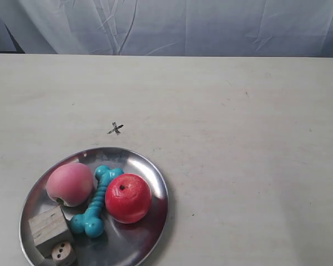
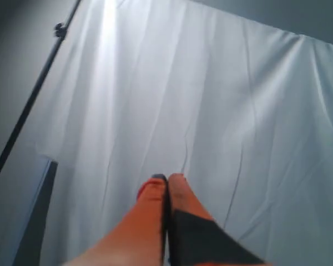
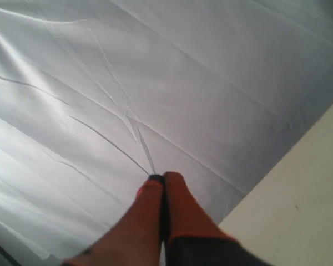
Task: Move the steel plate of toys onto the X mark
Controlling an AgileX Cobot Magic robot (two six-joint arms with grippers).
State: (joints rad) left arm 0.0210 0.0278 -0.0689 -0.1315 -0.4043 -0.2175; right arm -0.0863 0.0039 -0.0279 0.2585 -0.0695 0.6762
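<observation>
White curtain [image 2: 238, 111] ahead of both jaws | my left gripper [image 2: 166, 180] and right gripper [image 3: 164, 180] clenched, empty | steel plate [image 1: 133, 239] nowhere before my jaws, near X mark [image 1: 115, 128] | risk: tilted rim grab rolls red apple [image 1: 128, 198] off

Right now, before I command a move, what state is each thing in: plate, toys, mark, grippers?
X mark: uncovered, clear of the plate's rim.
steel plate: on the table, loaded, not on the mark.
peach: in the plate.
apple: in the plate, dimple up.
teal bone: lying flat between peach and apple.
wooden cube: in the plate.
die: in the plate, by the cube.
left gripper: shut, empty.
right gripper: shut, empty.
</observation>
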